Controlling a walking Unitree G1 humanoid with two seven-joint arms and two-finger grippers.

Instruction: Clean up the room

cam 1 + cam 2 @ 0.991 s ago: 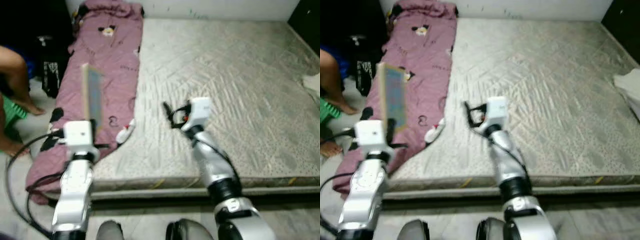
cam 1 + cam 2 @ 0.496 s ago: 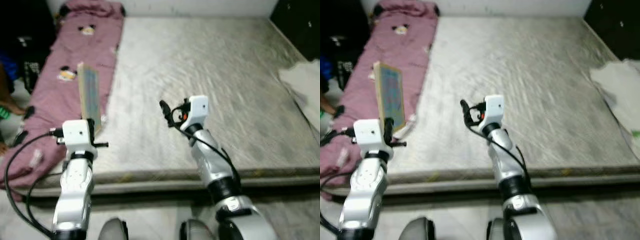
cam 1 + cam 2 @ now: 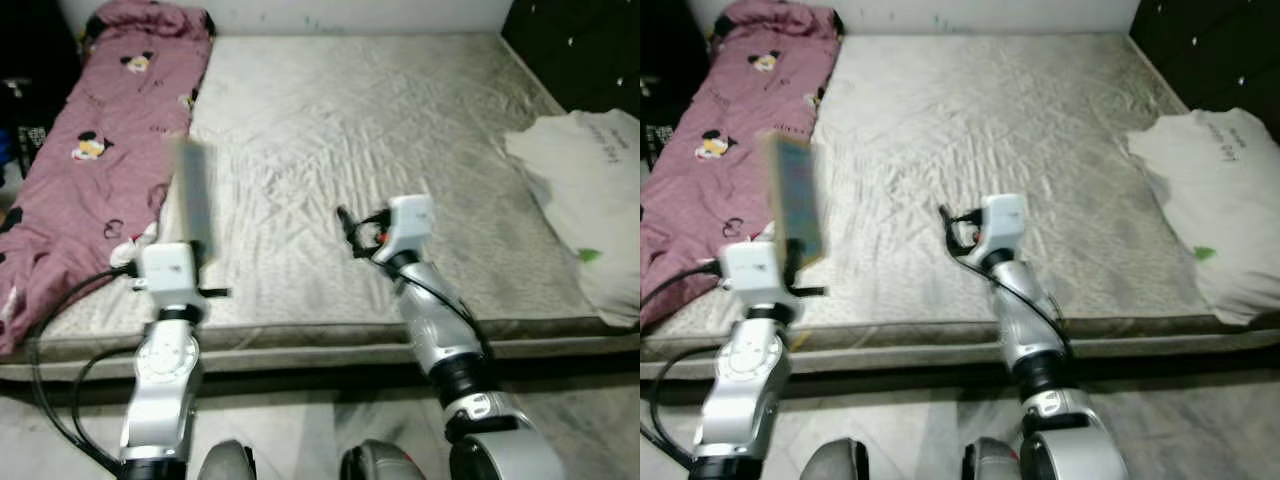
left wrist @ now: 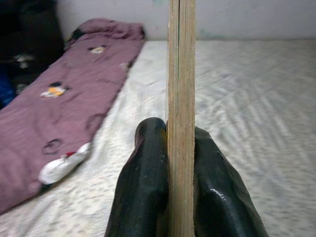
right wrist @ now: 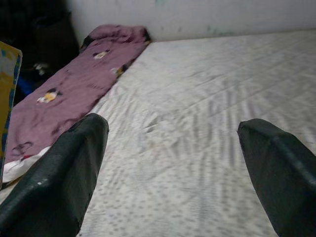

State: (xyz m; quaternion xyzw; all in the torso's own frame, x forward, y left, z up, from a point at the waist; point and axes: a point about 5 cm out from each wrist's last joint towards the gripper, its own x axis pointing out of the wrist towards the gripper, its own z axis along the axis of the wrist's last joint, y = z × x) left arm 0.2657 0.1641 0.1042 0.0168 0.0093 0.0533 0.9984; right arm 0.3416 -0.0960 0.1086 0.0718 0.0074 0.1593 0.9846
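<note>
You are looking down on a bare grey mattress (image 3: 990,130) from its near edge, with the left gripper (image 4: 180,163) clamped on a thin flat board (image 3: 797,197), its black fingers (image 4: 143,187) pressed to both faces of the wood. The board stands upright above the mattress's near left corner, long axis vertical, lower end in the grip and top end pointing up; the left wrist view catches it edge-on, while the right eye view shows a bluish printed face turned toward the mattress's middle. The right gripper (image 5: 173,168) hovers well above the mattress, a little in from the near edge, at about mid-width, fingers spread wide and holding nothing. The job looks barely begun: one item is in hand but not yet put away, and where it belongs cannot be told from here. Left to deal with, as far as you can see, are the pink cartoon-print quilt (image 3: 90,130) stretched along the mattress's left edge up to the far left corner, and a pale pillow lying on the right edge. A dark cabinet (image 3: 580,45) stands past the far right corner.
</note>
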